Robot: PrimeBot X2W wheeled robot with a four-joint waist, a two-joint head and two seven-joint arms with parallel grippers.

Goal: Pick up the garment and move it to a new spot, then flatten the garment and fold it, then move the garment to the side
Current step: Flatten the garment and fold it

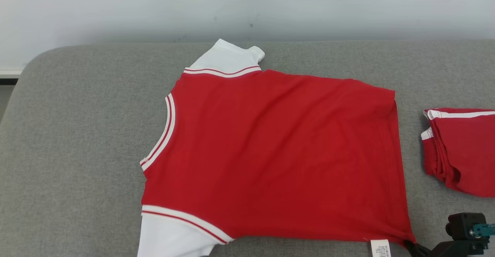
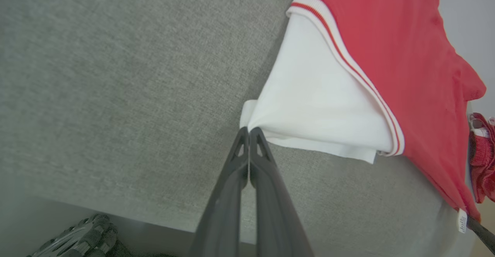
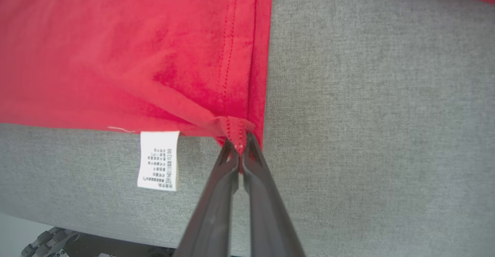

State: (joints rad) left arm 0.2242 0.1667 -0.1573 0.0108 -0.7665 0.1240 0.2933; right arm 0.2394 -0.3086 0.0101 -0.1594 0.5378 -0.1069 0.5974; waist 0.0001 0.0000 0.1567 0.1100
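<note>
The garment [image 1: 270,152] is a red shirt with white sleeves and striped trim, spread nearly flat across the grey cushion, collar end to the left. My left gripper [image 2: 249,130] is shut on the corner of the near white sleeve [image 2: 309,102]. My right gripper [image 3: 238,141] is shut on the red hem corner [image 3: 236,127], just right of the white care label [image 3: 158,160]. In the head view the right gripper [image 1: 410,244] meets the garment's near right corner, with its camera block at the lower right.
A second red garment [image 1: 462,148], folded, lies at the right edge of the grey cushion [image 1: 77,133]. A pale wall runs behind the cushion. The cushion's front edge and the dark robot base [image 2: 77,237] show low in both wrist views.
</note>
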